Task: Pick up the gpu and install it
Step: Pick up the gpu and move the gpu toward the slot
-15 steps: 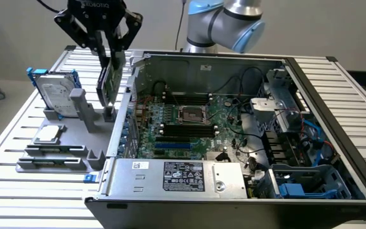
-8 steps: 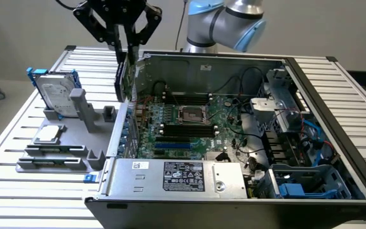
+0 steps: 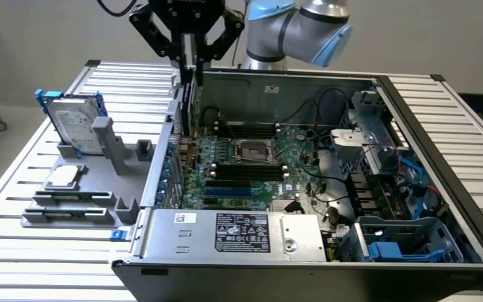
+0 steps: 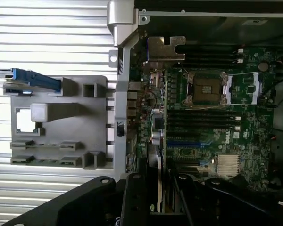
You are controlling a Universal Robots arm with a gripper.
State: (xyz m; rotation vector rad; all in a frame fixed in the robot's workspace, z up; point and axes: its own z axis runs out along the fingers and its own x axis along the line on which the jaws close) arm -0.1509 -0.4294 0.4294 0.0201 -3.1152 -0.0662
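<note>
At the top of the exterior view, over the case's wall on that view's left: one robot hand (image 3: 191,58), fingers closed on the gpu (image 3: 186,100) from both faces, part-way open to the card's thinness.

- The gpu: thin card, held upright on edge, hanging from the fingers down along the inside of that wall, above the edge of the motherboard (image 3: 296,148). Whether its lower edge touches a slot cannot be told.
- Same card in the wrist view: seen edge-on as a pale narrow strip (image 4: 160,181) between the hand's dark fingers (image 4: 159,203), running over the board beside the case wall. A silver notched bracket (image 4: 166,48) lies in line with its far end.
- Computer case (image 3: 443,141): open, lying on its side on the slatted desk (image 3: 48,259).
- Inside the case: green motherboard with processor socket (image 3: 253,150); silver power supply (image 3: 233,234) along the near edge (label facing up).
- Grey holder (image 3: 99,184): on the desk just beside the case, on the exterior view's left.
- On the holder: hard drive (image 3: 75,129) in a blue frame, standing upright; square processor chip (image 3: 63,177) lying flat; two memory sticks (image 3: 70,196) lying in their slots near the front.
</note>
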